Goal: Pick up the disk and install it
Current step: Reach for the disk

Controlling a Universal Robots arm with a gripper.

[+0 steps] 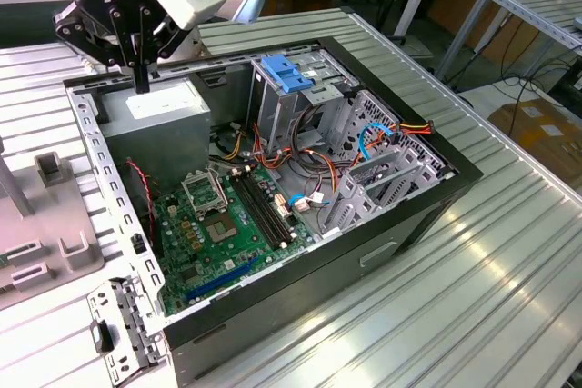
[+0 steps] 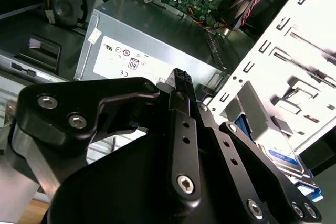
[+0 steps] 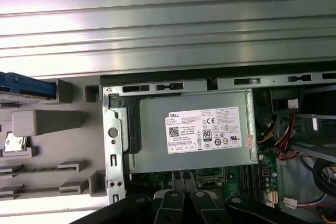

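Well, we saw the gripper point(image 1: 141, 86) pressed together, empty, in the exterior view; the first wrist view added the disk point(image 3: 23, 84).

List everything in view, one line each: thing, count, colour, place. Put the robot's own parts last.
table: one, silver, ribbed, under everything
computer case: one, black, open, on the table
power supply: one, grey with white label, inside the case
motherboard: one, green, on the case floor
drive cage: one, grey metal, inside the case
ribbed clip: one, pale blue, atop the drive cage
cables: several, orange, yellow, red, blue, around the drive cage
fixture: one, grey, beside the case, at the exterior view's left
disk: one, blue-railed, in the fixture
gripper: one, black, shut, empty, above the power supply
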